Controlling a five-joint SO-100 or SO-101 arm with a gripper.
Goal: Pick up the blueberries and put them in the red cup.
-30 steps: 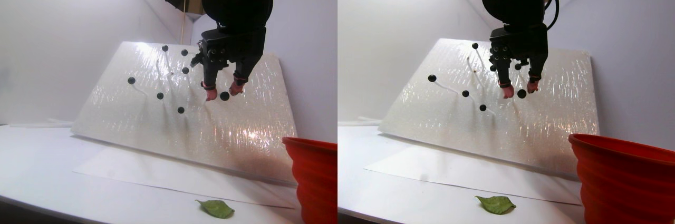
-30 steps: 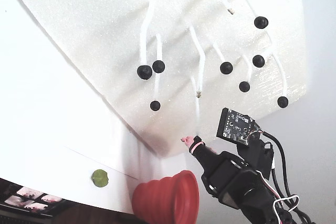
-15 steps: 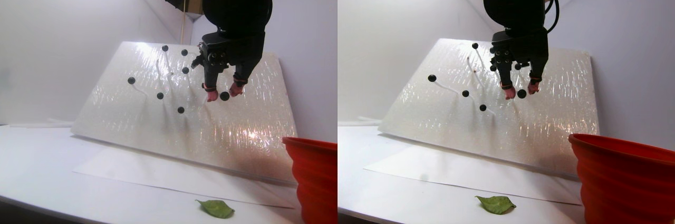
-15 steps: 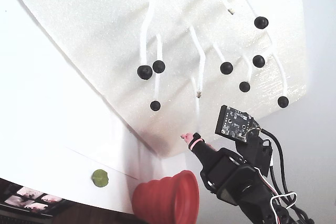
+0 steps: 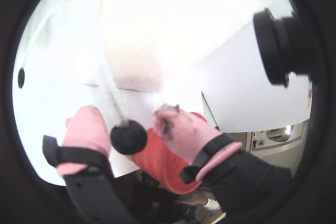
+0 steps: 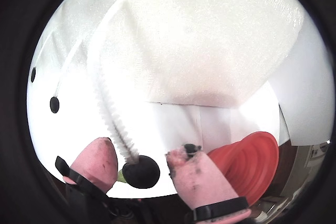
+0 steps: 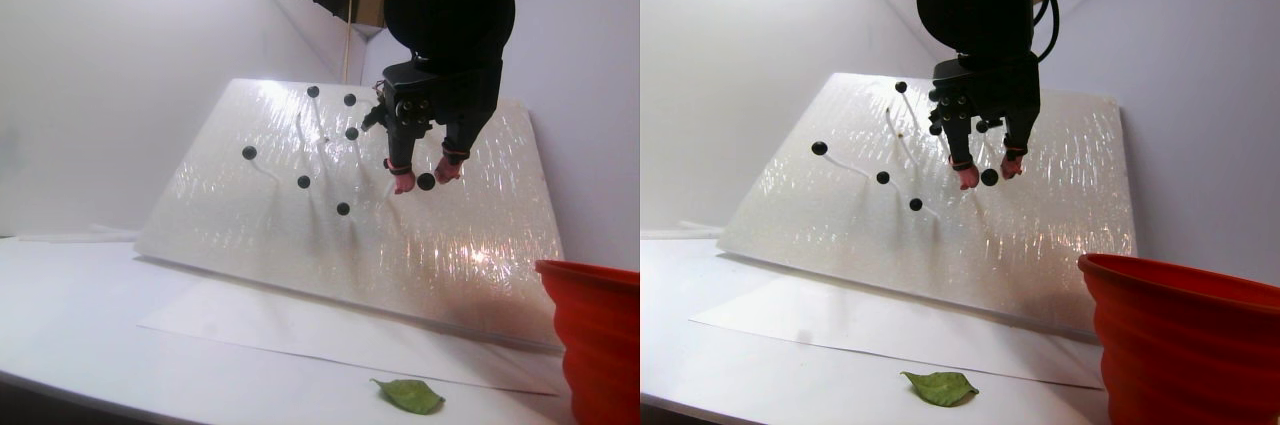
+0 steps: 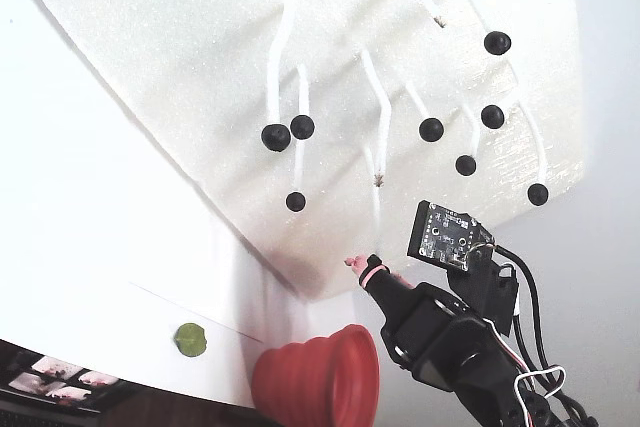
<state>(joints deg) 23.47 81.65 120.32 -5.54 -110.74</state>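
Wrist views: gripper [image 6: 143, 170] jaws apart, straddling one berry [image 6: 140, 171] on its white stem against the foam board [image 6: 199, 40]. Likely light, firm; pinch across its middle. Cup [image 6: 247, 158] below.

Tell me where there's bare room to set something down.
Free: white tabletop left of the green leaf, in front of the foam board. Crowded: the board's upper part, with blueberries and the gripper; the red cup fills the right corner.
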